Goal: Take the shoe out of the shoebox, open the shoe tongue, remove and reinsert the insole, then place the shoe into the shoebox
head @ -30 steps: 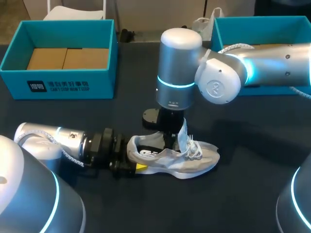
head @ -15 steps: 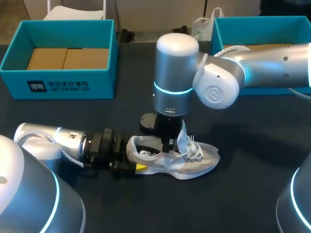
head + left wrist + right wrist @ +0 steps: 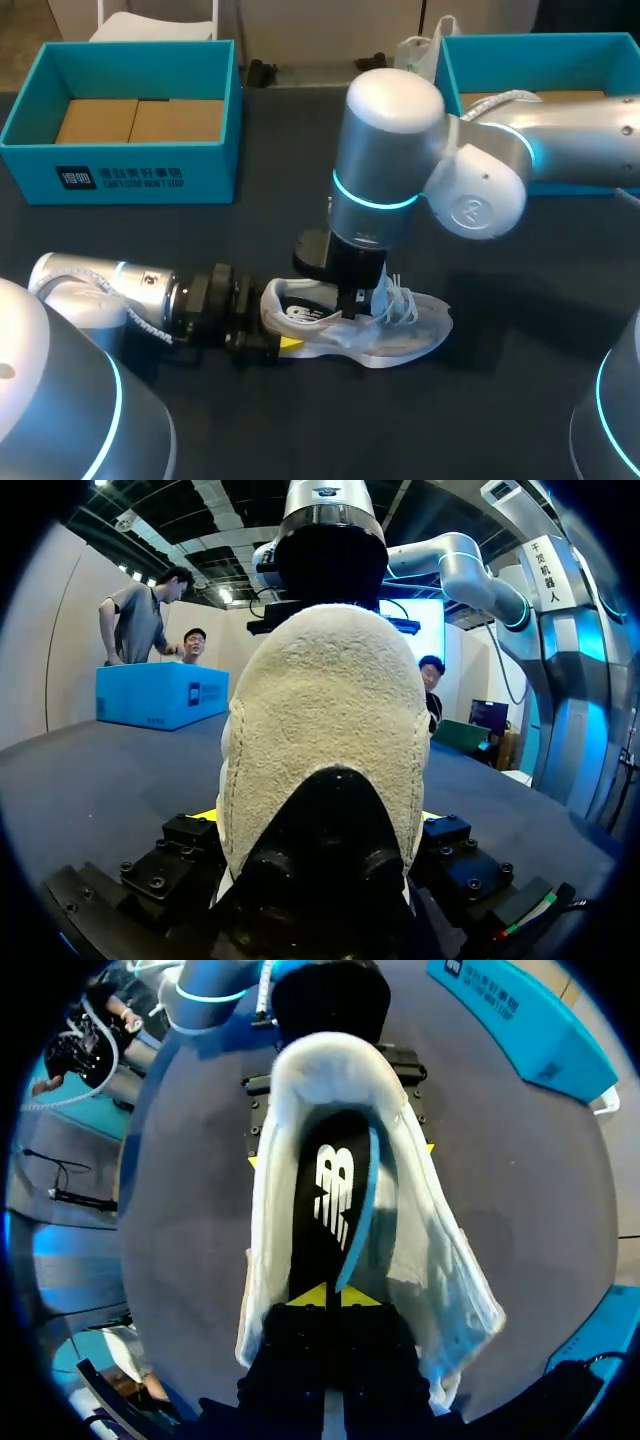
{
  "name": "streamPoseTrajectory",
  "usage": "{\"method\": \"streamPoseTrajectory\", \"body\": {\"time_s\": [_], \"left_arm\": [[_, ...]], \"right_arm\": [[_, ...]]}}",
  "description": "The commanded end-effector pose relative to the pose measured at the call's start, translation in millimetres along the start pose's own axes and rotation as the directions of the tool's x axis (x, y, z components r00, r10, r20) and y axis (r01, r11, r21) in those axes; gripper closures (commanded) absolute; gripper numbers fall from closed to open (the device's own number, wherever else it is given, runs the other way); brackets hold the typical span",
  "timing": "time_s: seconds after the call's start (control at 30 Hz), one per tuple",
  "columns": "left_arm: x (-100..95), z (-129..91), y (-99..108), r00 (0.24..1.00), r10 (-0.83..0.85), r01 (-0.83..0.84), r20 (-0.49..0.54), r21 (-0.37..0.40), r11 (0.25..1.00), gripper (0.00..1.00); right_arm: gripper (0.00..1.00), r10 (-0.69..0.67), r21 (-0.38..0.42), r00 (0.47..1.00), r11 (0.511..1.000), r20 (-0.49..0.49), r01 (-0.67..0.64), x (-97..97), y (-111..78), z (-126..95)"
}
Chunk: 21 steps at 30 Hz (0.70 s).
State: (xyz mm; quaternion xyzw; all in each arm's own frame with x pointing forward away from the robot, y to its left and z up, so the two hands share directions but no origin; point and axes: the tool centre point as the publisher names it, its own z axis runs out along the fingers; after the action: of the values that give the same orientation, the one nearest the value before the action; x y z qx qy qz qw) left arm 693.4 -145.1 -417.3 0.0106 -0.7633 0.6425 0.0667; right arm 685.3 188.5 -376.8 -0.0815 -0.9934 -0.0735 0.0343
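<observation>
A pale grey shoe (image 3: 405, 335) lies on its sole on the dark table (image 3: 520, 280), near the middle, heel to the left and toe to the right. It is outside both boxes.

The left arm (image 3: 100, 285) lies low along the table from the near left. The left gripper (image 3: 280, 340) is clamped on the shoe's heel, one yellow-tipped finger against each side. In the left wrist view the fleecy heel collar fills the space between the fingers.

The right arm (image 3: 560, 140) comes in from the far right and bends straight down over the shoe. The right gripper (image 3: 327, 1297) reaches into the shoe's opening just left of the laces (image 3: 403, 305). The tongue (image 3: 380, 290) stands up beside the gripper, on its right.

In the right wrist view, the gripper's two yellow tips are drawn nearly together. A thin blue edge of the insole (image 3: 320, 1200) runs right into the narrow slit between them, so the fingers are pinching the insole. The insole is black on top with a white mark. It sits inside the shoe, tilted up along that blue edge (how far it has lifted off the shoe's floor cannot be told).

A teal left shoebox (image 3: 150, 178) stands open at the far left, showing brown cardboard inside. A teal right shoebox (image 3: 455, 70) stands at the far right, partly hidden behind the right arm. Both are well apart from the shoe.
</observation>
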Motion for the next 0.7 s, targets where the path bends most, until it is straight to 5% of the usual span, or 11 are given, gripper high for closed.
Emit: {"method": "streamPoseTrajectory", "body": {"time_s": [0.03, 0.7], "left_arm": [[-1.8, 2, 0, 1.0, -0.002, 0.002, 0.002, -0.001, 1.0, 1.0], [-1.8, 2, 0, 1.0, -0.002, 0.002, 0.002, -0.001, 1.0, 1.0]], "right_arm": [[1.0, -0.018, -0.081, 0.999, 0.997, 0.036, 0.021, 1.0, -12.3, -11], [1.0, -0.121, -0.17, 0.992, 0.978, 0.029, 0.124, -24.6, -16.5, -30]]}}
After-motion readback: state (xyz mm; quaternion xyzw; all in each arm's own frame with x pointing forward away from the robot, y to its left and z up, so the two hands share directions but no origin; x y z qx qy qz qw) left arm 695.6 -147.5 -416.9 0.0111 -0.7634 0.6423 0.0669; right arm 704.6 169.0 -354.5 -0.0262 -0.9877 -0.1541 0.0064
